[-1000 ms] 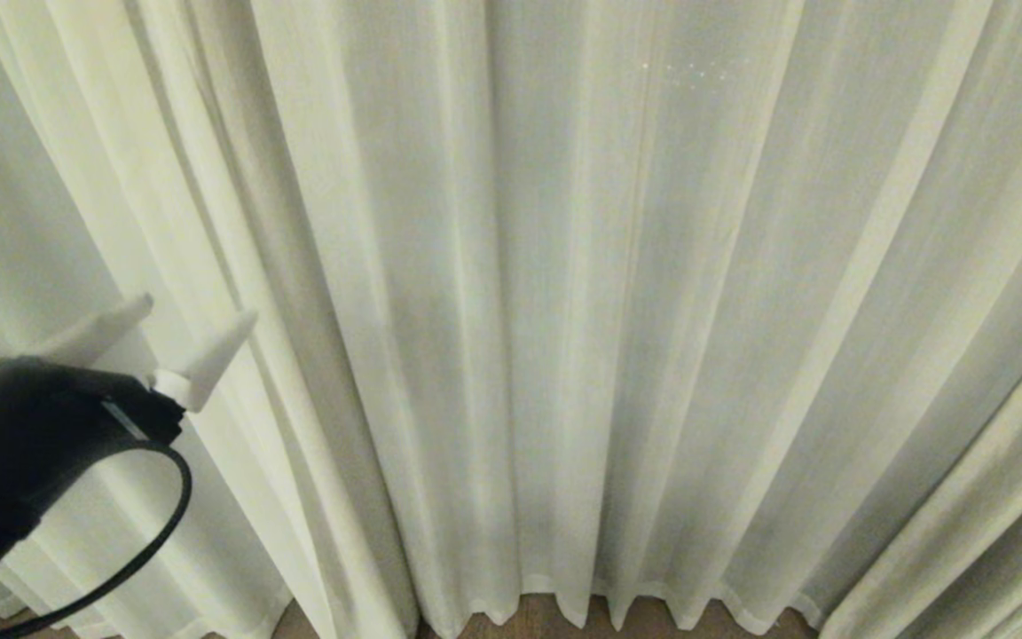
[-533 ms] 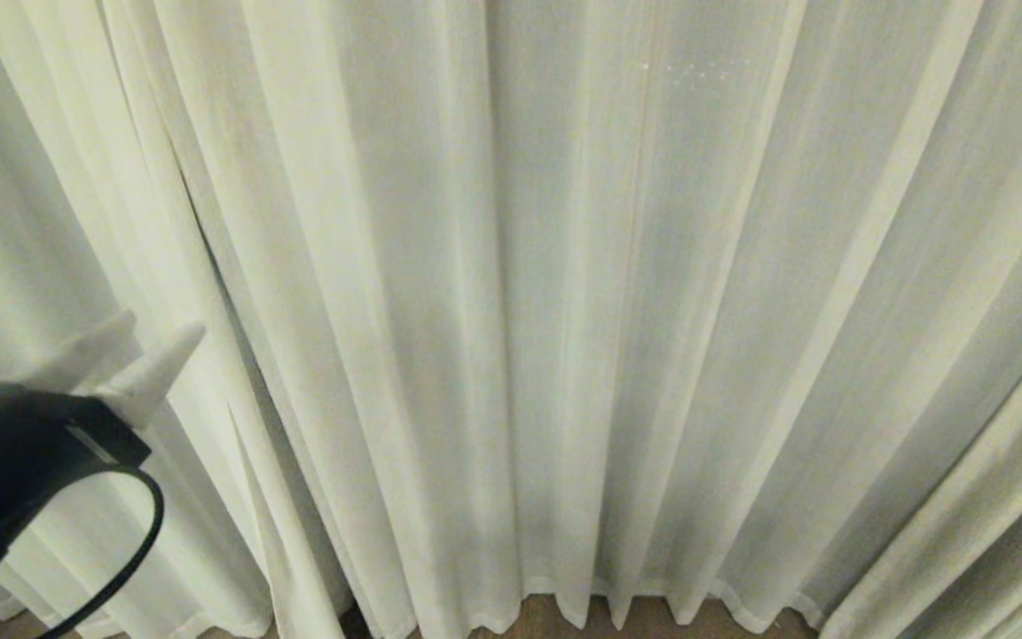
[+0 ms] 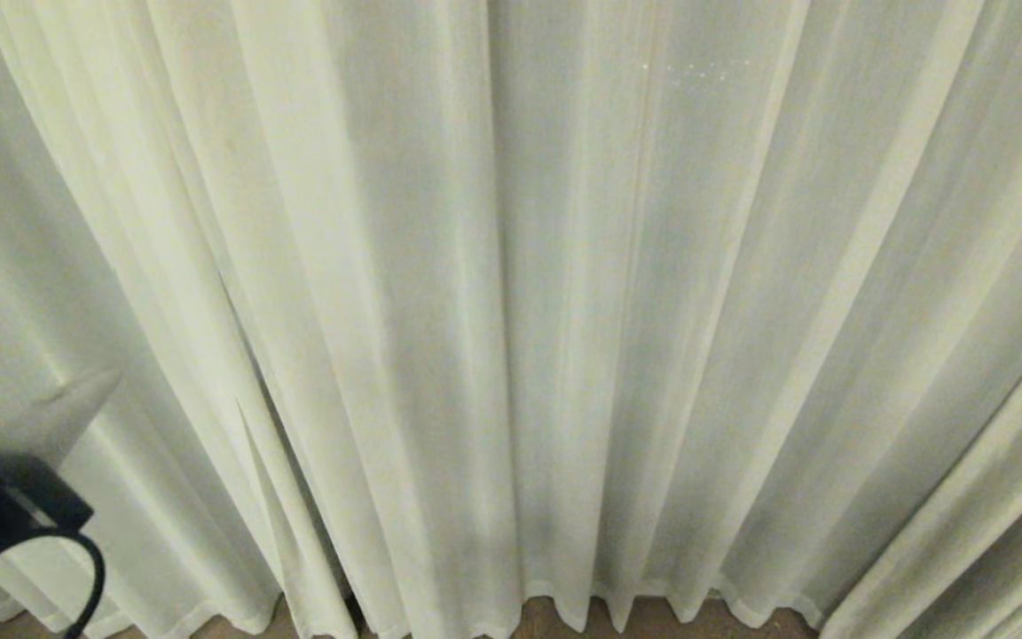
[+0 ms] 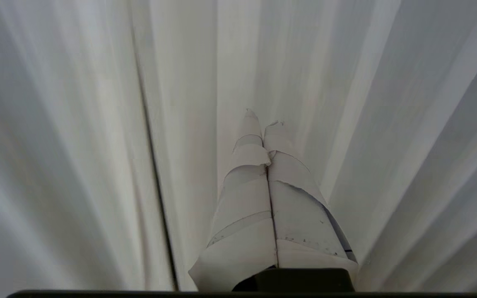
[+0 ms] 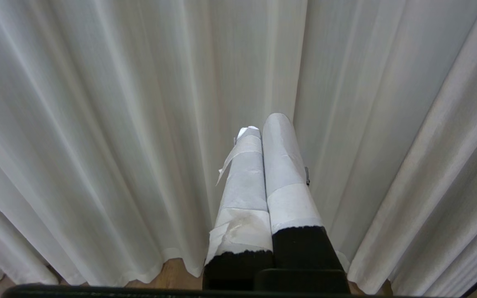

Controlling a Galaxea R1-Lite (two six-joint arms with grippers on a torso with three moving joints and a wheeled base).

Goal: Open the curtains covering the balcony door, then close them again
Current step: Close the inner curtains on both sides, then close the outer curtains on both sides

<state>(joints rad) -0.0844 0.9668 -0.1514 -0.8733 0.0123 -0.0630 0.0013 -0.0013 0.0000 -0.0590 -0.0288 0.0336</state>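
Curtains [image 3: 511,311] hang drawn across the whole head view, pale cream pleats top to bottom, wavy hem just above a strip of wood floor [image 3: 644,617] at 6 o'clock. Balcony door not visible; presumably behind the fabric. A narrow dark slit [image 3: 249,390] between two folds at 8 o'clock may be where the panels meet; cannot confirm. Left tool [image 3: 76,395] sits low at 8 o'clock, tips pressed together, no cloth seen between them in the left wrist view [image 4: 263,124], so nothing gripped. Right tool [image 5: 265,124] parked facing the curtains, tips likewise together, empty. Judgement: closing step looks done, curtains unparted. Next move calls for drawing the left tool back, down and left, away from the closed curtains. Room otherwise hidden.
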